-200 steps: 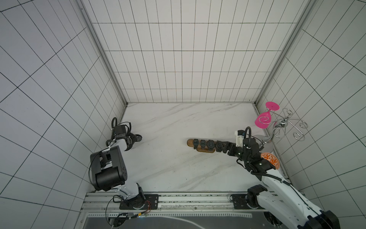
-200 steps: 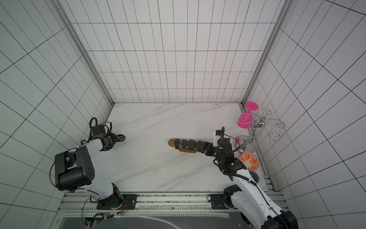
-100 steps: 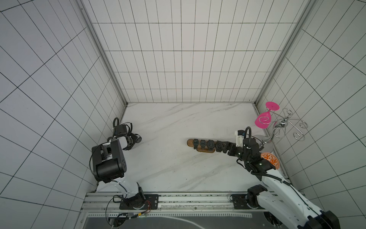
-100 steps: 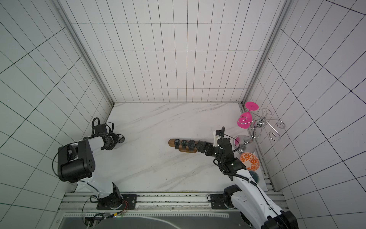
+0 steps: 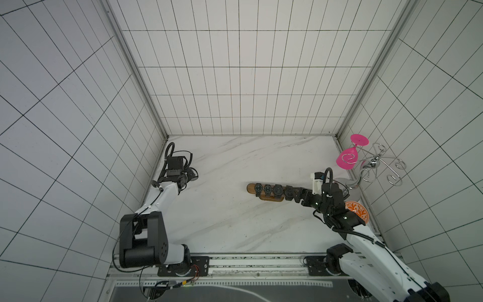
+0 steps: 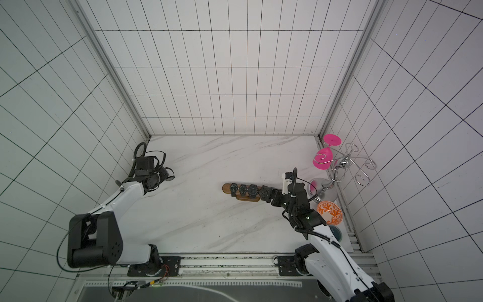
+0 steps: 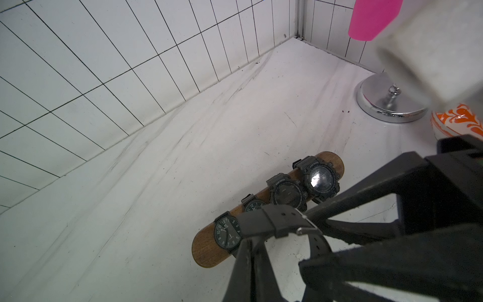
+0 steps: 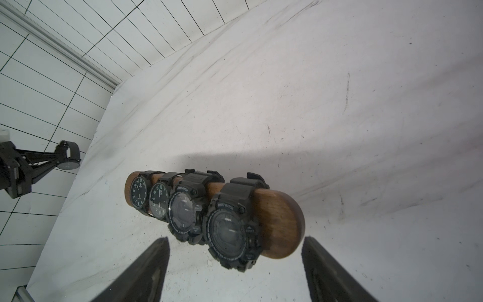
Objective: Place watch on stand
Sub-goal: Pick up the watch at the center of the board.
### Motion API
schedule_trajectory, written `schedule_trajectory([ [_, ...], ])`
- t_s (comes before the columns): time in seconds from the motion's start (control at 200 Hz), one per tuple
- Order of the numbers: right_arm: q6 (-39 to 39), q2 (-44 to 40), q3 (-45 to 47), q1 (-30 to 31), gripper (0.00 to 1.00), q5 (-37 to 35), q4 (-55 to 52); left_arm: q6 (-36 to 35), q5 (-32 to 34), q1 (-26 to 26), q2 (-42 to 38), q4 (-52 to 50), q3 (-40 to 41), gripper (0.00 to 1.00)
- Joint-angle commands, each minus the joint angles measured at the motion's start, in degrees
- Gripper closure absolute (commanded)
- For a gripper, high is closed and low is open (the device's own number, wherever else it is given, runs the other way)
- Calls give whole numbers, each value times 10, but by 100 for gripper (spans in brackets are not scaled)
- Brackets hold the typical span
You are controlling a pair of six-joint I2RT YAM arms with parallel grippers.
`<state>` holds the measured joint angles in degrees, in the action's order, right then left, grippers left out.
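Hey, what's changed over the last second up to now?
The left tool shut on the loose watch, gripping its strap, and shifted slightly toward the stand. The right tool stayed open at the stand's end, and the four watches on it did not move.

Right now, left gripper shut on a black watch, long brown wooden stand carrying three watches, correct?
No: the long brown wooden stand carries four, per the right wrist view. The left gripper is shut on a black watch.
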<state>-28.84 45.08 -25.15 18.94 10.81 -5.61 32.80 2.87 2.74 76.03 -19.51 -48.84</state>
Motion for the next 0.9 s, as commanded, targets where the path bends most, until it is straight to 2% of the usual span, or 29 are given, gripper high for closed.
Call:
schedule_trajectory([
  [0.0, 7, -5, -57, 10, 20, -8, -13, -45, 58, -54, -68, -24, 5, 100],
  [0.155, 13, -8, -74, 23, 20, -8, -24, -93, 121, -169, -125, -49, -16, 100],
  [0.365, 13, -23, -78, 51, 21, -9, -16, -129, 172, -302, -140, -72, -53, 100],
  [0.605, 9, -46, -82, 91, 23, -18, 3, -170, 247, -457, -103, -72, -88, 100],
  [0.894, 13, -76, -83, 121, 28, 4, 49, -223, 293, -579, -52, -44, -105, 100],
])
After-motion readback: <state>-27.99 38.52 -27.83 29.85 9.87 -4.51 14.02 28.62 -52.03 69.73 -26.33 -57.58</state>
